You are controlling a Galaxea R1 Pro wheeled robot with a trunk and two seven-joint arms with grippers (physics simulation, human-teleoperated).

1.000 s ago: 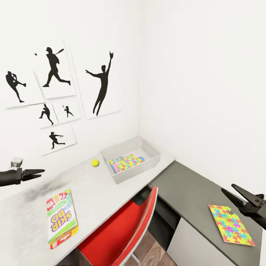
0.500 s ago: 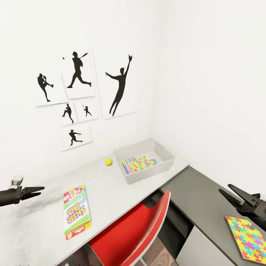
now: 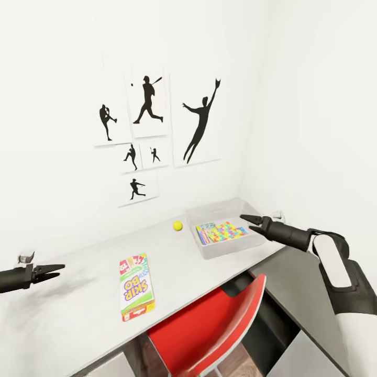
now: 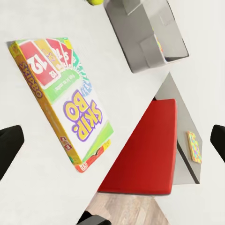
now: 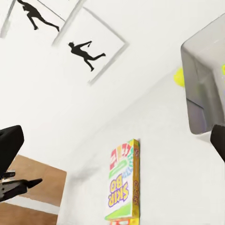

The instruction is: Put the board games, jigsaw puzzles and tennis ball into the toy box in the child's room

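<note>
Raised since before, right claw (image 3: 250, 221) hovers open over toy box (image 3: 209, 250).

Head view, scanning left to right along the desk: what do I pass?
Black left gripper → red-green-purple Skip-Bo box → small yellow-green tennis ball → light-grey toy box → black right gripper.

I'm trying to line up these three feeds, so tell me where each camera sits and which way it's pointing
Head view: high on the robot, facing the desk corner; Skip-Bo box, toy box, left claw, right claw above the bin.
Left wrist view: on the left arm, looking down at the Skip-Bo box and red chair; dark fingertips at the edges.
Right wrist view: on the right arm, facing along the desk toward the Skip-Bo box.
Shared: Skip-Bo box, toy box.
</note>
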